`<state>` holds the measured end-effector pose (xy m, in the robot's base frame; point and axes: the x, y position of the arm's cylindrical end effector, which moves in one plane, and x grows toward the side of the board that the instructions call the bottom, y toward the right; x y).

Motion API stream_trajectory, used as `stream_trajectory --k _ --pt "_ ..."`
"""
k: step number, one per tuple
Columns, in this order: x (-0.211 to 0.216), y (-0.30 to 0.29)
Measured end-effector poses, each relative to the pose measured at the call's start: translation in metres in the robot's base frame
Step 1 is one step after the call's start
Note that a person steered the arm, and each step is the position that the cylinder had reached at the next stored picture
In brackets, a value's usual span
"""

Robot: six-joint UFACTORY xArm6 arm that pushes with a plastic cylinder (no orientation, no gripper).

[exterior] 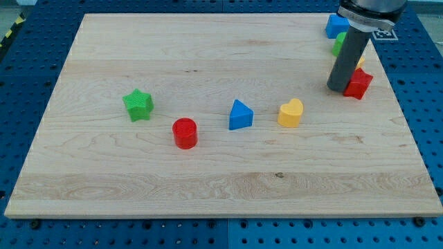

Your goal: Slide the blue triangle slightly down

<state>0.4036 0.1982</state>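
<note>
Camera view shows, nearest the view's bottom, bare grain of the pale wooden board (pixel 208 187), then a shallow arc of blocks across its middle: a red plastic cylinder (pixel 185 133), a green plastic star (pixel 138 104) further to the view's left, the blue plastic triangle (pixel 240 115) we are meant to move, and just to its right a yellow plastic heart-shaped block (pixel 291 113). The blue triangle sits near the board's centre, apart from both neighbours. Farther up, at the view's right, my tip (pixel 340 88) rests beside a red block (pixel 358 84) of unclear shape, seemingly touching it, with a sliver of yellow, a green block (pixel 338 44) and a blue block (pixel 336 25) partly hidden behind the rod. We carry no claw, only the rod, so there is nothing to open or close. We judge the approach has not begun: the tip is well apart from the triangle. Next we would need to travel left, arrive above the triangle's top edge, keep clear of the yellow heart, then push gently downward.
</note>
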Motion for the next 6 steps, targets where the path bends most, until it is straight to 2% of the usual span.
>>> stream_trajectory --k 1,3,4,6 --pt "0.002 -0.014" --pt "0.019 -0.143" --pt "0.062 -0.157" --pt "0.075 -0.154"
